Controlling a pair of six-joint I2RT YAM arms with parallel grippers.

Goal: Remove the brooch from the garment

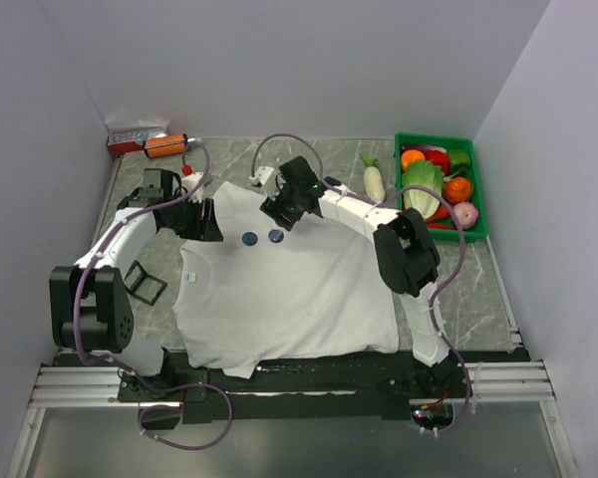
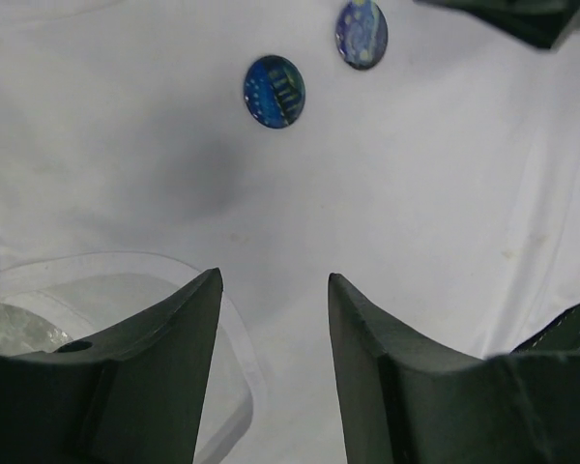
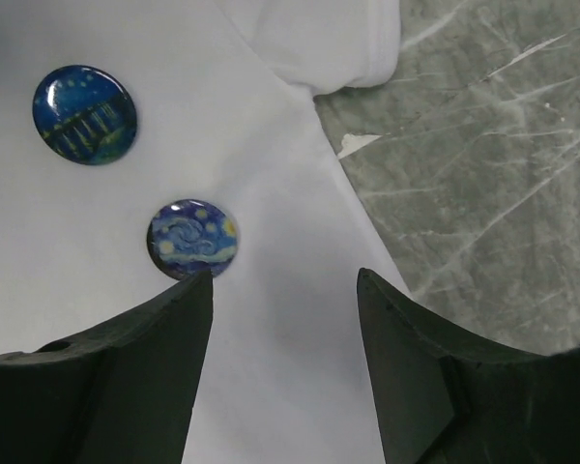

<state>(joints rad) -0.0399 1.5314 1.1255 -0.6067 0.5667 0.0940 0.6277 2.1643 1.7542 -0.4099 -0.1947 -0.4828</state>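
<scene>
The white T-shirt (image 1: 289, 289) lies flat on the table with its light-blue label (image 1: 189, 280) at the left. Two round dark-blue brooches sit on it side by side: the left one (image 1: 248, 238) (image 2: 274, 91) (image 3: 85, 114) and the right one (image 1: 275, 236) (image 2: 361, 33) (image 3: 193, 239). My left gripper (image 1: 211, 221) (image 2: 275, 280) is open and empty over the shirt, left of the brooches. My right gripper (image 1: 284, 211) (image 3: 285, 275) is open and empty just behind the right brooch, its left fingertip (image 3: 198, 290) at that brooch's edge.
A green crate (image 1: 483, 189) of vegetables stands at the back right, with a white radish (image 1: 375, 182) beside it. An orange bottle (image 1: 164, 145) and a red box (image 1: 130, 139) are at the back left. A black square frame (image 1: 145, 284) lies left of the shirt. The shirt's collar shows under my left fingers.
</scene>
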